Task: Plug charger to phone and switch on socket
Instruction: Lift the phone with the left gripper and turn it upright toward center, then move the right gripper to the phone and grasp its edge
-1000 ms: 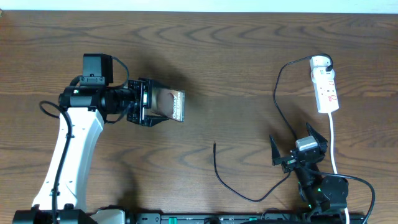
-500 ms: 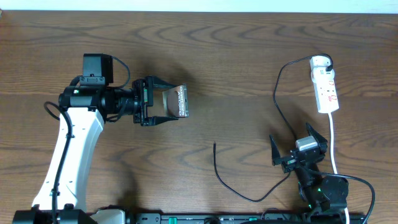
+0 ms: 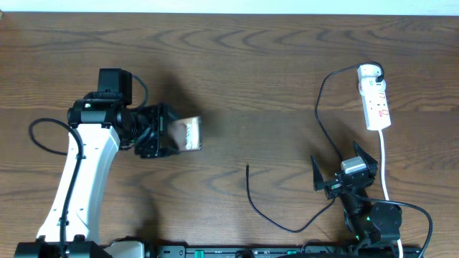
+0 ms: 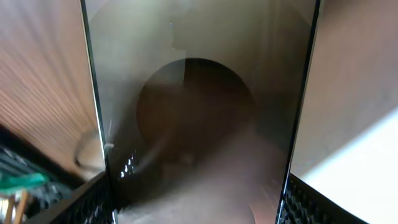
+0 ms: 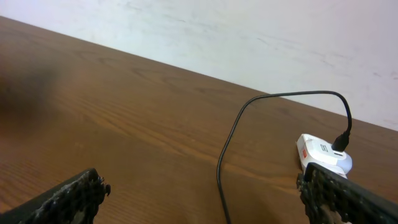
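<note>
Left of the centre of the table (image 3: pixel 258 64), our left claw (image 3: pixel 179 136) clamps the phone (image 3: pixel 191 134), tilted above the surface. Our right claw (image 3: pixel 344 170) sits with fingers apart at the near right corner. The charger (image 3: pixel 320 107) runs from the socket (image 3: pixel 376 104), far right corner, to a loose tip mid-front. We judge the phone is being presented; next, grasp that tip.
</note>
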